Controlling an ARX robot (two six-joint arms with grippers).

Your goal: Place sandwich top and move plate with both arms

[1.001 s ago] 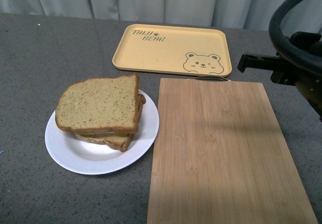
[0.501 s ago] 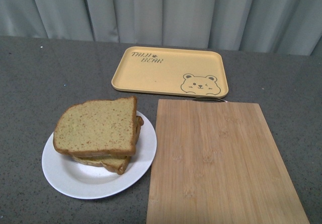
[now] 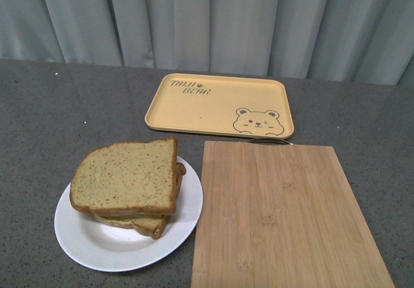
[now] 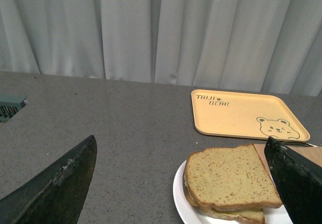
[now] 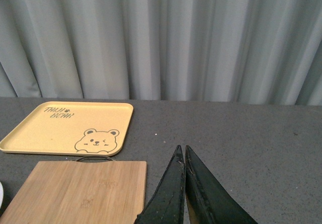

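On plate [image 3: 79, 237], sandwich top [image 3: 126, 177], seemingly askew

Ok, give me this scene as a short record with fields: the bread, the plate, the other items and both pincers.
sandwich top: lying flat as the uppermost slice on the plate
plate: right beside the cutting board, on its left
cutting board: nothing on it
yellow tray: behind the cutting board, nothing on it
left pincer: open, holding nothing, pointed straight ahead
right pincer: shut, holding nothing
arms in front view: none visible
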